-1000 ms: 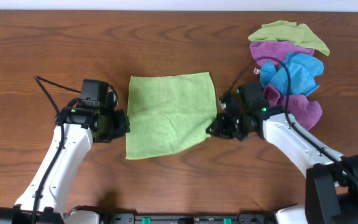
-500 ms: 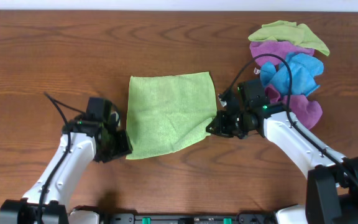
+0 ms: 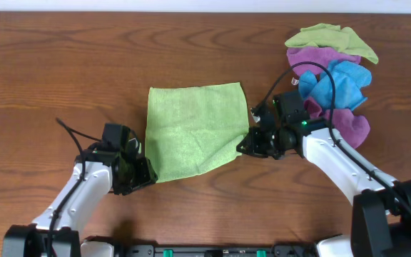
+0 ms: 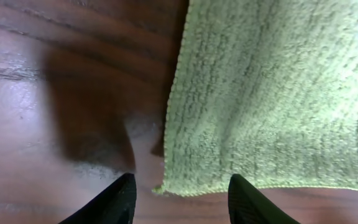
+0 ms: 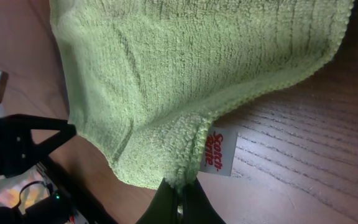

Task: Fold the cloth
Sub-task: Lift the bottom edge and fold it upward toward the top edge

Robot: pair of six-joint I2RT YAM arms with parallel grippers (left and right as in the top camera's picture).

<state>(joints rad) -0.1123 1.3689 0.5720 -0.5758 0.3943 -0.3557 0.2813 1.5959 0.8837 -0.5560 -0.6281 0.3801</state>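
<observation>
I see the green cloth (image 3: pixel 195 128) lying flat at the centre of the table (image 3: pixel 63 57). Overhead, the right gripper (image 3: pixel 242 148) meets its near-right corner. Only the right wrist view confirms the fingers pinching that raised corner beside a white tag (image 5: pixel 219 152). In the left wrist view, the left gripper (image 4: pixel 179 199) has its fingers spread, straddling the near-left corner.

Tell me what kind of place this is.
Probably a robot training bench: a wooden table, robot arms on either side of a green cloth, and a heap of spare cloths.
</observation>
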